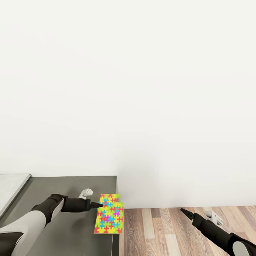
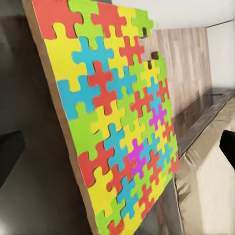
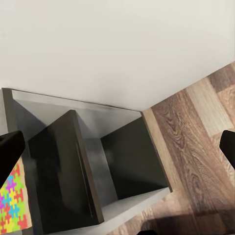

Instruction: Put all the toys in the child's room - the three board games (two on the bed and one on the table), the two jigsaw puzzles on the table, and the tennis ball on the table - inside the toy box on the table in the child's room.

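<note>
The puzzle hangs over the right edge of the dark side unit, the left gripper open beside its left edge; the right gripper hovers spread over the floor

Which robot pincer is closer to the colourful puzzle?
The left. The left pincer is right at the jigsaw puzzle, open beside its edge over the dark side unit. The right pincer hangs apart over the wood floor.
</note>
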Motion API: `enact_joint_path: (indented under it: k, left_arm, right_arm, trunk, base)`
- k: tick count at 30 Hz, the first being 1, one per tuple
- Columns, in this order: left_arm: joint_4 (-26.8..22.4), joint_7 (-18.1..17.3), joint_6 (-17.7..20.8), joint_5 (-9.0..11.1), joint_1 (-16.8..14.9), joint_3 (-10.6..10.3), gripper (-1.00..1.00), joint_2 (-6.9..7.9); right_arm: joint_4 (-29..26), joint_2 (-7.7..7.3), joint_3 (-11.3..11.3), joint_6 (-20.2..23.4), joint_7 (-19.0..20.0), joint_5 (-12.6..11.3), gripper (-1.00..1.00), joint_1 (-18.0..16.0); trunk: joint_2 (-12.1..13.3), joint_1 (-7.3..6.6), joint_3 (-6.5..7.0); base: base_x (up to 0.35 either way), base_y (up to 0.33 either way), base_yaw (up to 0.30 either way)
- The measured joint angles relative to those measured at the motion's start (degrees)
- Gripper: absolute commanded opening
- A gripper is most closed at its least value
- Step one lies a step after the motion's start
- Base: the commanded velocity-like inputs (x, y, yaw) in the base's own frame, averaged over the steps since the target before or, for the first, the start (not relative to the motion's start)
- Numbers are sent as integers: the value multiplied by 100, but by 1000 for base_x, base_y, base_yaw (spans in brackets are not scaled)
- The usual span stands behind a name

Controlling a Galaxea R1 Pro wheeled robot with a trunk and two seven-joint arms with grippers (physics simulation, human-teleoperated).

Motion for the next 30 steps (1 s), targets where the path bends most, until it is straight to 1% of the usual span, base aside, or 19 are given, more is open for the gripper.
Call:
enact_joint_path:
  k: [6,13,20,26,30]
  left_arm:
    - [0,-65,-11,0,0,0,100,13]
    - [0,-32,-6,6,0,0,100,59]
    - [-4,-18,-4,8,0,3,100,139]
    - [-18,-54,-14,17,0,26,100,273]
    - [-50,-96,-30,47,0,58,100,423]
  right_arm:
    - [2,5,0,0,0,-1,100,0]
    - [15,11,7,0,0,-4,100,0]
    - [27,10,15,0,0,-4,100,0]
    - [35,10,16,6,22,-10,100,0]
    - [63,8,17,12,105,-18,100,0]
  trunk:
    - [0,0,0]
    - [0,0,0]
    - [0,0,0]
    - [0,0,0]
    - [0,0,0]
  base:
    - [0,0,0]
    - [0,0,0]
    - [0,0,0]
    - [0,0,0]
    - [0,0,0]
